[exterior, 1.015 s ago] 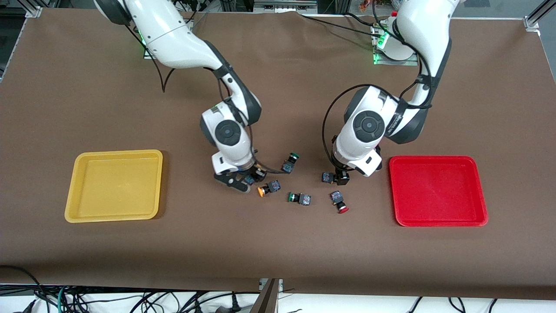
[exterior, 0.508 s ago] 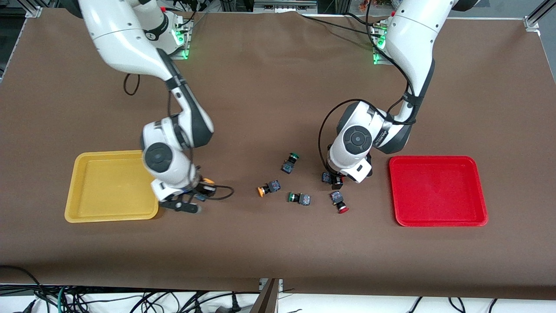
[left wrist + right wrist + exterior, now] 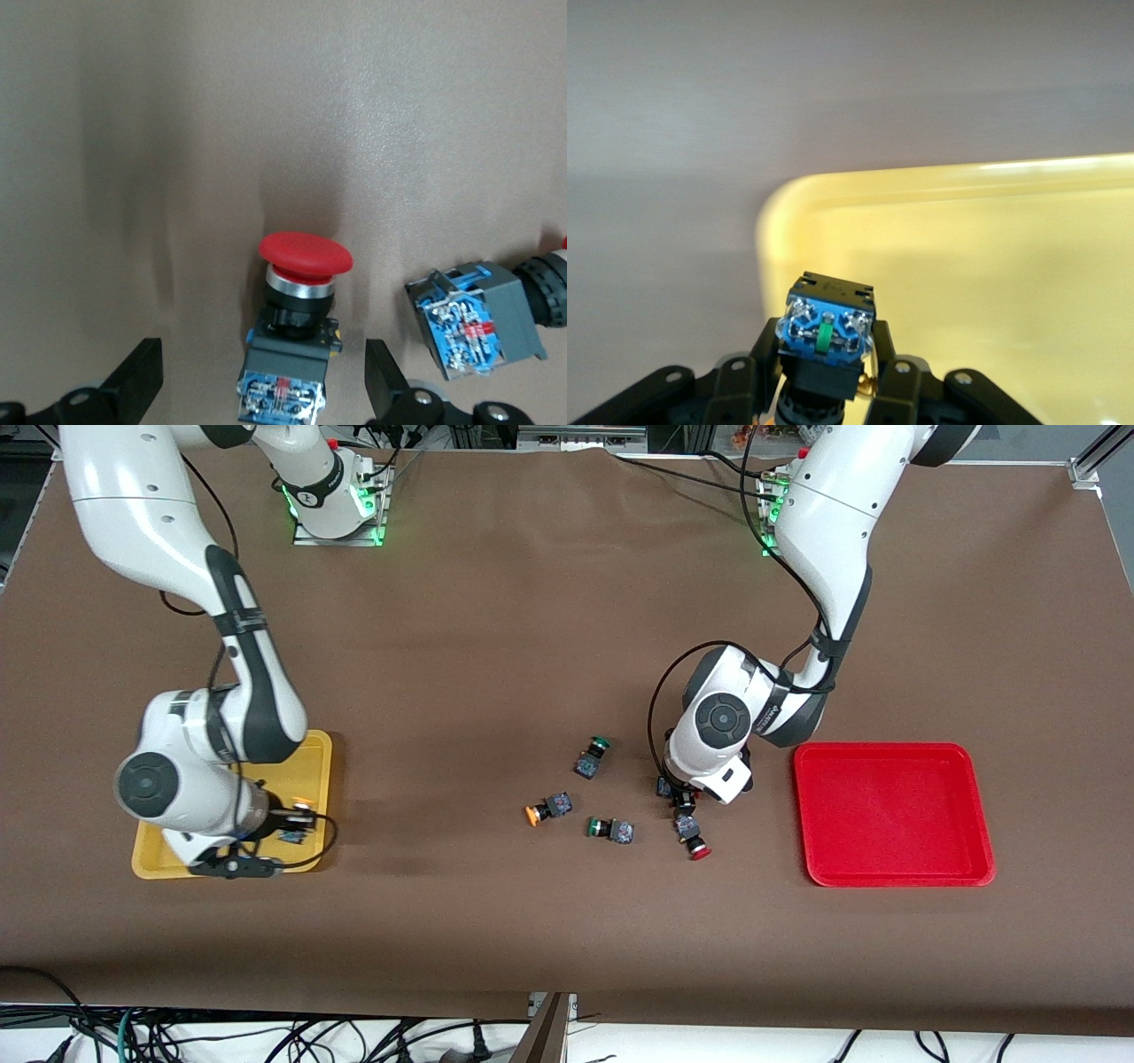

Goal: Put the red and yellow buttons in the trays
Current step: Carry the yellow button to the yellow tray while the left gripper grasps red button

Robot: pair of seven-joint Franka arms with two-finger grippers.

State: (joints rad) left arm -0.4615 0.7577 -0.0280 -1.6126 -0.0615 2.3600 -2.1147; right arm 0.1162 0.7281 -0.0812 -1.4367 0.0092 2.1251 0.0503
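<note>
Brown cloth-covered counter (image 3: 532,602), contents listed from the front camera outward.

Red button (image 3: 694,838): lying on its side, cap toward the front camera, loose on the cloth near the red tray.
Second red button (image 3: 292,332): between the spread jaws of the left gripper (image 3: 683,804), which sits low over it, not touching; only its dark body shows in the front view.
Green button (image 3: 610,829): on its side beside the first red one, toward the right arm's end.
Yellow button (image 3: 548,809): on its side, loose, just beside that green button.
Second green button (image 3: 591,757): farthest of the cluster.
Red tray (image 3: 893,815): at the left arm's end.
Yellow tray (image 3: 306,755): at the right arm's end, partly covered by the right arm.
Right gripper (image 3: 266,841): over the yellow tray, jaws clamped on another yellow button (image 3: 826,335).
</note>
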